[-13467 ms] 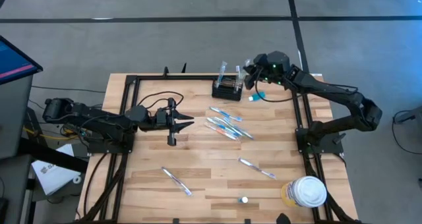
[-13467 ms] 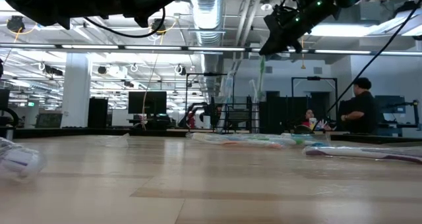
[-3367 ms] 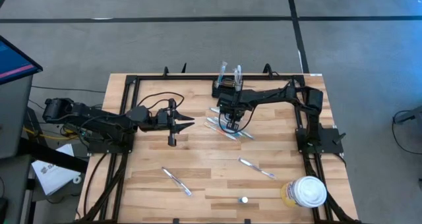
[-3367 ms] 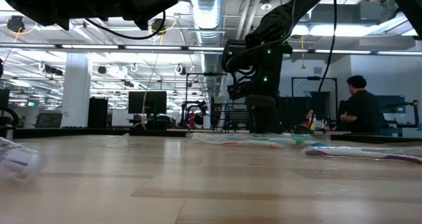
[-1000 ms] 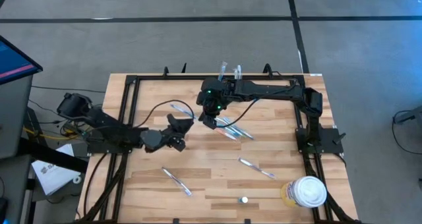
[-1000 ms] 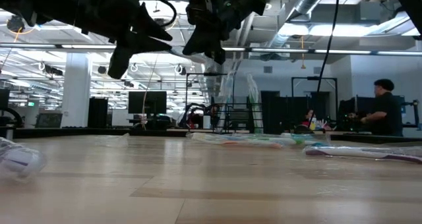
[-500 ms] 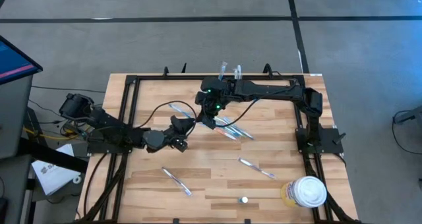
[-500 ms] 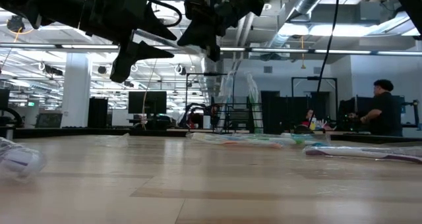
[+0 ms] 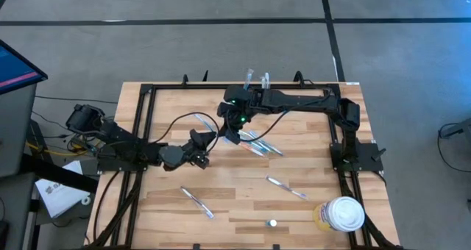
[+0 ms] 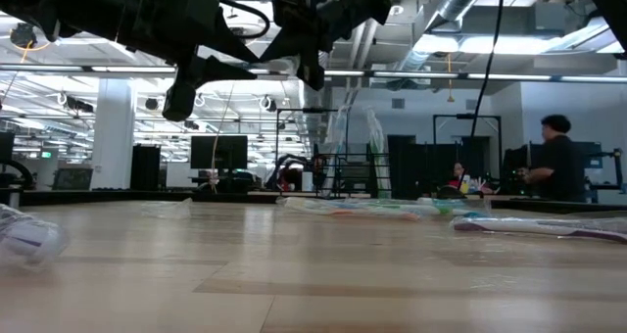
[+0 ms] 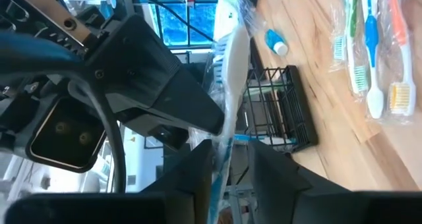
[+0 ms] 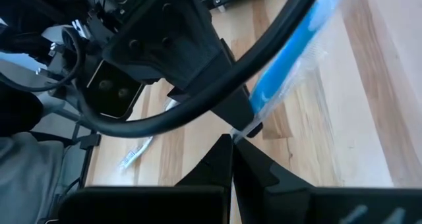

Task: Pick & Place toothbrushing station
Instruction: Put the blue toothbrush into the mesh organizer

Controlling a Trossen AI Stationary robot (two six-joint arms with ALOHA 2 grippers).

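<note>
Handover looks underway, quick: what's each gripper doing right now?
Right gripper: closed, holding the plastic-wrapped blue toothbrush.
Left gripper: at the same toothbrush; partly open.

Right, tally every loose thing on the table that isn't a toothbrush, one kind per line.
Black wire holder: 1
Tub with a white lid: 1
Small blue tube: 1
Small white round piece: 1
Total: 4
</note>
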